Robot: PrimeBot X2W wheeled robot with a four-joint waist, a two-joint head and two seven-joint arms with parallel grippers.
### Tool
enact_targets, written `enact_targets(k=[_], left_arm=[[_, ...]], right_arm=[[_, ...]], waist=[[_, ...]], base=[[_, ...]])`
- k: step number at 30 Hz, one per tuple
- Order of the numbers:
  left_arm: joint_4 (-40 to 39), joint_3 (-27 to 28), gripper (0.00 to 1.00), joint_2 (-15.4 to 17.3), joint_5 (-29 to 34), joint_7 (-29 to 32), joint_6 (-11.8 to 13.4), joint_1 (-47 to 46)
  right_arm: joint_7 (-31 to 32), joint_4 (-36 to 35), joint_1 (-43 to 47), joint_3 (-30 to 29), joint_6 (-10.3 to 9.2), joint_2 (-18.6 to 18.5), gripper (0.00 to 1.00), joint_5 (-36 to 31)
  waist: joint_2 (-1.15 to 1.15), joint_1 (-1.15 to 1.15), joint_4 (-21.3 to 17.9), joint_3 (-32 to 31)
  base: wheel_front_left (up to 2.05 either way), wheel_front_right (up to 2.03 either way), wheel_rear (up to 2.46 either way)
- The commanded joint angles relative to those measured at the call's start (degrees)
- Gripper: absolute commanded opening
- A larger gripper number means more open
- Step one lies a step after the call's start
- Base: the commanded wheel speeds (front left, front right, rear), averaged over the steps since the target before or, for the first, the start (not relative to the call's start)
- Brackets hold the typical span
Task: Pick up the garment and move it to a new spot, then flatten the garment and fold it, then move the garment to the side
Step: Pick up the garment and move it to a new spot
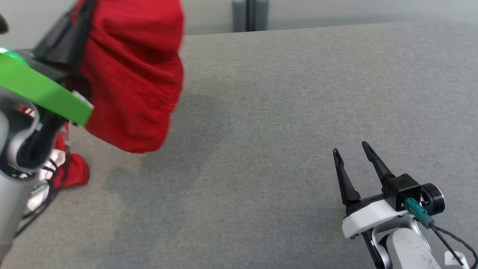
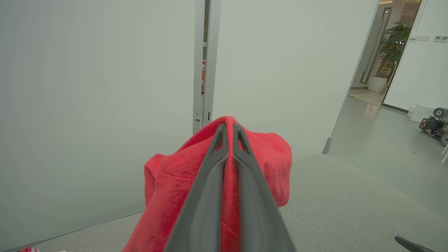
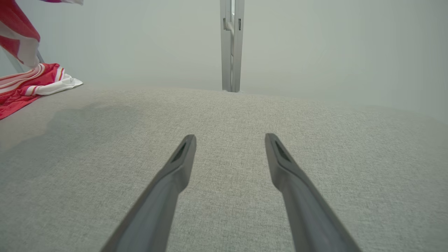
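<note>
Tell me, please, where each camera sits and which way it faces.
Head view: on the head, looking down at the grey fabric surface; right gripper lower right, left arm beside the lifted red garment.
Left wrist view: along the left gripper, shut on the garment, toward the wall.
Right wrist view: along its open fingers, across the surface.
Shared: both wrist views face one grey post.

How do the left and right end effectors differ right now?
The left end effector is shut on the red garment; the right end effector is open and holds nothing. The left one is raised, with the garment draped from it; the right one sits low over the bare grey surface. Both have two long dark fingers.
</note>
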Motion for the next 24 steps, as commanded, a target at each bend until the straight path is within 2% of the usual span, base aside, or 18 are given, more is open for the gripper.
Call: enact_targets(k=[1,7,10,13,16,19,24], left_arm=[[-2.85,-0.2,0.0,-0.52,-2.05,1.23,0.39,1.66],[-15.53,-4.17,0.0,-2.15,-9.17,7.66,0.55,6.47],[-18.01,-6.8,0.0,-3.16,-10.53,9.76,0.72,7.85],[-17.99,-8.44,0.0,-5.84,-13.35,10.71,0.92,8.91],[-15.31,-9.14,0.0,-7.58,-14.71,10.9,1.13,8.5],[-9.1,-10.21,0.0,-9.73,-15.98,11.48,1.41,8.76],[4.96,-11.72,0.0,-10.63,-11.21,8.68,0.3,6.42]], right_arm=[[-0.17,-0.27,0.46,0.02,-0.08,-0.14,1.0,0.45],[-0.17,-0.87,-0.2,0.85,-0.08,-0.14,1.0,1.69],[-0.17,-1.19,-0.27,1.15,-0.08,-0.13,1.0,2.35],[-0.17,-1.51,-0.15,1.3,-0.09,-0.1,1.0,3.11],[-0.17,-1.8,0.31,0.99,-0.08,-0.08,1.0,3.77],[-0.17,-1.96,0.88,0.85,-0.08,-0.09,1.0,4.41],[-0.17,-2.24,0.16,1.18,-0.08,-0.07,1.0,5.25]], waist=[[0.0,0.0,-3.96,-0.95],[0.0,0.0,-10.75,0.31],[0.0,0.0,-14.57,1.18],[0.0,0.0,-17.93,2.06],[0.0,0.0,-20.82,2.91],[0.0,0.0,-23.0,3.66],[0.0,0.0,-25.14,4.88]], base=[[0.0,0.0,0.0],[0.0,0.0,0.0],[0.0,0.0,0.0],[0.0,0.0,0.0],[0.0,0.0,0.0],[0.0,0.0,0.0],[0.0,0.0,0.0]])
